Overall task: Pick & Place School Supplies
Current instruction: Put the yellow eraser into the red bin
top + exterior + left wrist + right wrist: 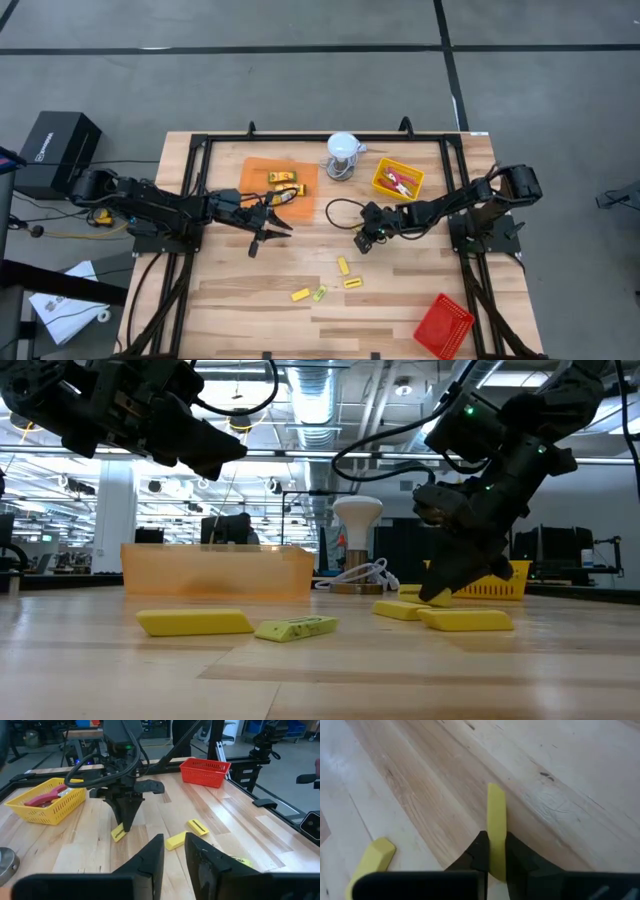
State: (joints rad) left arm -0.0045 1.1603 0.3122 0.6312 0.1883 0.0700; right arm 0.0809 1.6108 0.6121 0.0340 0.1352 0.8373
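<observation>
Yellow block (496, 827) sitting pinched between right gripper (122, 825) fingertips, mid-table, just above the wood. Picking up, seemingly; next, lifting clear and carrying toward red basket. Left gripper (262, 238) hovering near orange tray (254, 175), fingers slightly apart, empty.
</observation>
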